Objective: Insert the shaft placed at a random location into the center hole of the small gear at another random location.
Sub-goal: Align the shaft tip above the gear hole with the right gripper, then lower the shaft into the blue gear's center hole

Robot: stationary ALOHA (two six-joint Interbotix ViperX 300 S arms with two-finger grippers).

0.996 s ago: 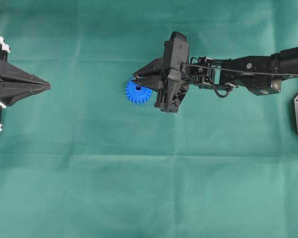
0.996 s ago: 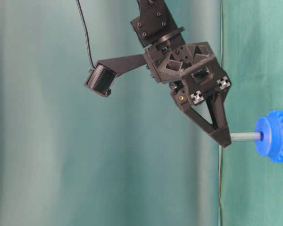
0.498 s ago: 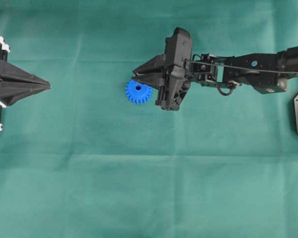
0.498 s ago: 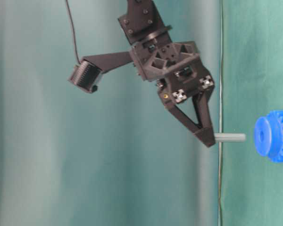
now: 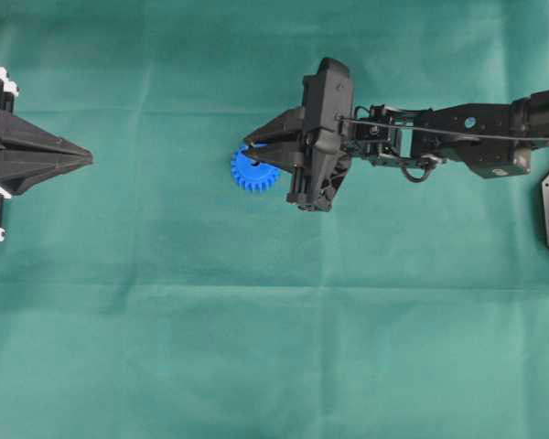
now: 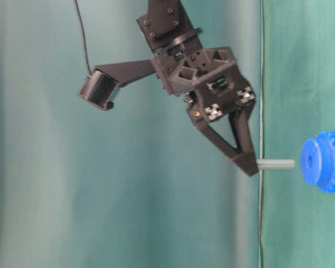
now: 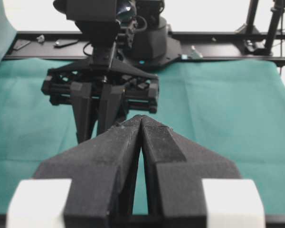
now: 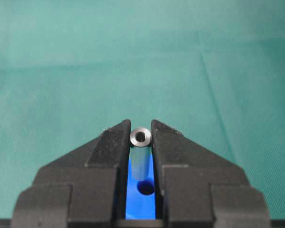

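While pinched by right gripper (image 6: 250, 165), shaft (image 6: 276, 164) hovers above small gear (image 6: 324, 162)

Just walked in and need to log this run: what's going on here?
The right gripper holds the shaft in its fingers, above the small gear on the green cloth. The shaft's free end points at the gear's hub but stops short of it; it isn't inserted. The left gripper sits shut at the edge, away from both.
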